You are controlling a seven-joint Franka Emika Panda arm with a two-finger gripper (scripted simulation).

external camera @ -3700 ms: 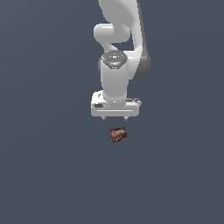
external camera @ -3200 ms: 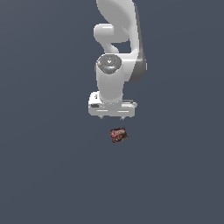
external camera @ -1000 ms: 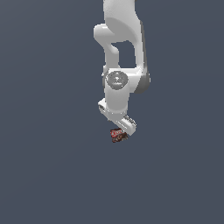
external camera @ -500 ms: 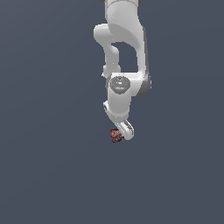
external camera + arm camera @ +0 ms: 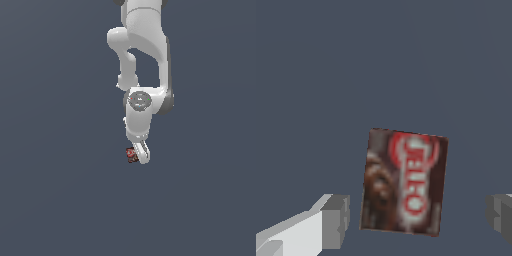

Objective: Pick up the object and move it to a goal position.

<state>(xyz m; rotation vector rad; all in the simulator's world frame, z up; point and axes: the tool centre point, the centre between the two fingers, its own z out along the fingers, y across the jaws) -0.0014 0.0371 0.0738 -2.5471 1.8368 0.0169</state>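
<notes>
The object (image 5: 404, 182) is a small flat packet, dark brown with a red label and pale lettering, lying flat on the grey floor. In the wrist view it fills the gap between my two grey fingertips (image 5: 336, 221), with clear space on both sides. My gripper (image 5: 418, 217) is open and holds nothing. In the exterior view the white arm has come down over the object (image 5: 131, 154), and the gripper (image 5: 140, 155) hides its right part, leaving about half of it showing on the exterior view's left of the hand.
A plain dark grey floor (image 5: 60, 200) spreads in every direction. No other objects, containers or edges show in either view.
The arm has dropped from well above the object down onto it and turned its hand about the vertical axis. The object has not moved.
</notes>
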